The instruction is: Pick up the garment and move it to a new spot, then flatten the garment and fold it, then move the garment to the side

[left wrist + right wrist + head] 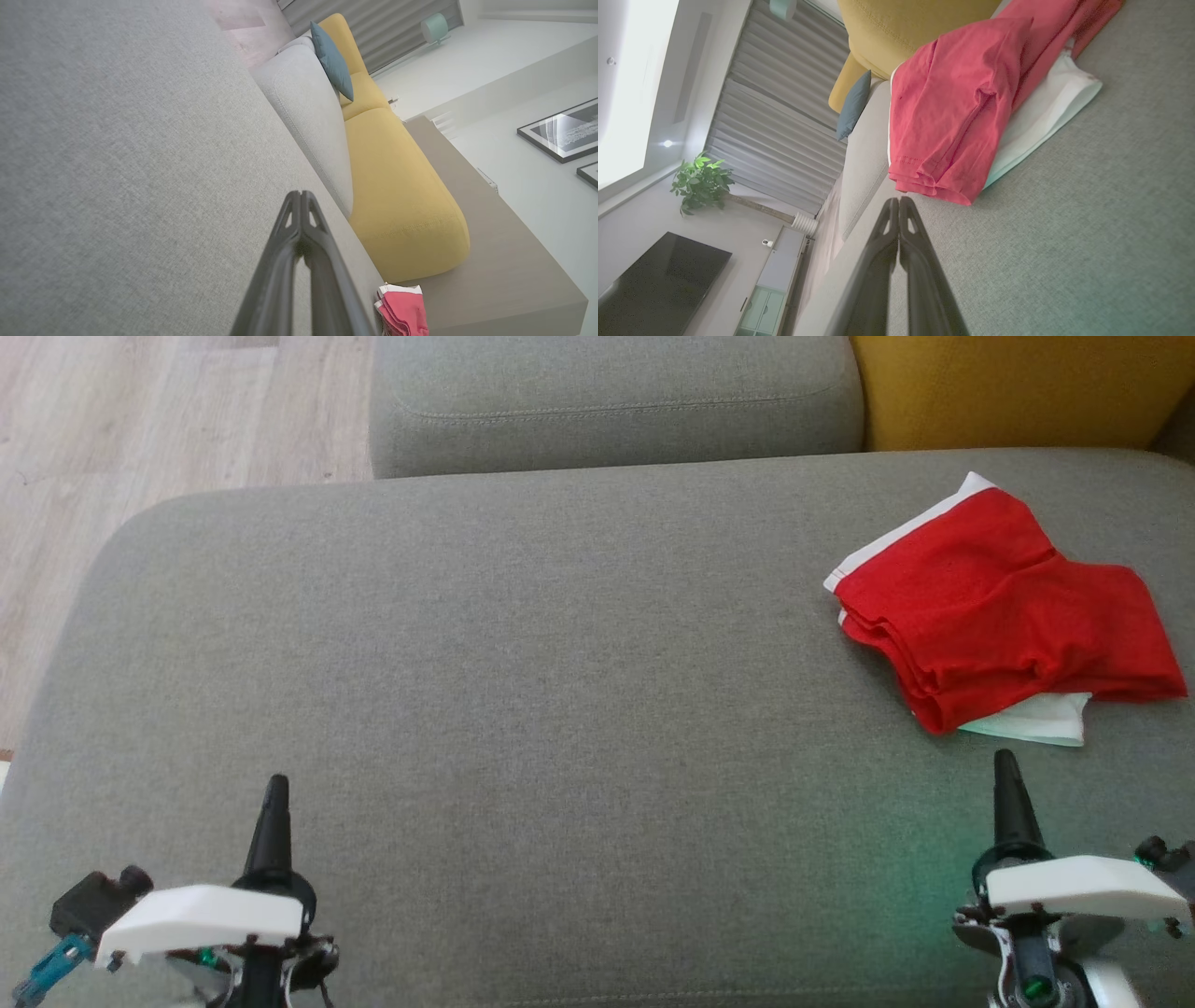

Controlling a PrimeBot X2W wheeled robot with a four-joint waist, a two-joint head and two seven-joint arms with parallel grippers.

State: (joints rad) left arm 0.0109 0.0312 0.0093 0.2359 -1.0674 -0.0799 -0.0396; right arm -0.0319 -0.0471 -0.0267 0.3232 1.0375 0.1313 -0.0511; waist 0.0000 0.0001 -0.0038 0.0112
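1. The red garment [1004, 616] lies folded at the right side of the grey cushion [513, 663], with white showing at its near edge.
2. The right pincer [1005, 767] has its fingers pressed together, holding nothing, near that edge but not touching it.
3. The left pincer [277, 789] is likewise closed tight and holding nothing, well apart from the garment.
4. A yellow cushion [1018, 387] sits behind the garment.

The garment [1004, 616] lies on the seat cushion [523, 691], at its far right. The right gripper [1005, 761] is just before the garment, not touching it — the left gripper [277, 784] is well apart, over the near left. Behind the seat cushion stands a rear cushion [607, 401], with a neighbouring cushion [1018, 387] to its right; the floor [140, 420] lies to the left.
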